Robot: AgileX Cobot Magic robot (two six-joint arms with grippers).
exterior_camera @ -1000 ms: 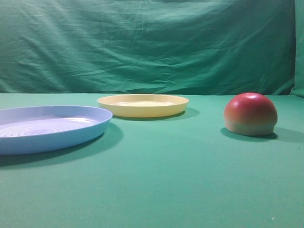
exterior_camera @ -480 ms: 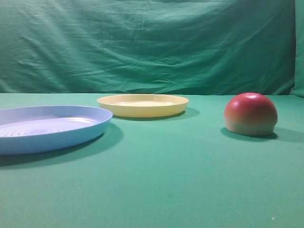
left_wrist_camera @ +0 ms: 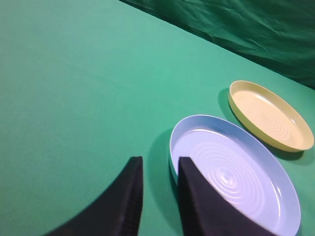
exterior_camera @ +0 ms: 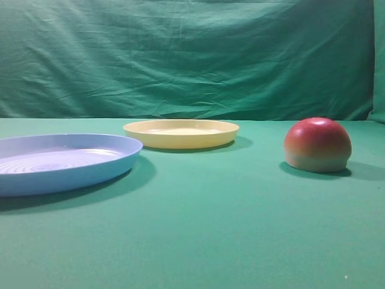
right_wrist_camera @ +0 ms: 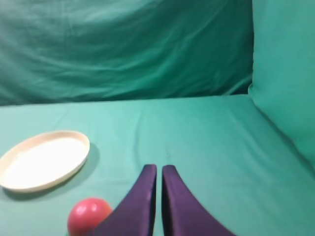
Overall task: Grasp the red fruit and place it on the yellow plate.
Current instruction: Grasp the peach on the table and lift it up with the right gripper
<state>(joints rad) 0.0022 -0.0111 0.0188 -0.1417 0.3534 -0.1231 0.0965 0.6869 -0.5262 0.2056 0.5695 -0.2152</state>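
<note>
1. My right hand (right_wrist_camera: 159, 172) is pressed together, holding nothing, hanging above the green worktop (exterior_camera: 240, 229).
2. My left hand (left_wrist_camera: 159, 169) has its fingers a little apart, empty, just beside the blue plate (left_wrist_camera: 275, 196).
3. The red fruit (exterior_camera: 317, 144) sits flat on the worktop, well apart from the yellow plate (exterior_camera: 180, 133).

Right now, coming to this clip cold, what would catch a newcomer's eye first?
The smooth dome-shaped red fruit sits alone on the green cloth at the right of the high view, well apart from both plates. The shallow round pale-yellow plastic plate lies mid-table, empty, and the larger light-blue ringed plate is nearer, at the left. Neither tool touches anything.
</note>
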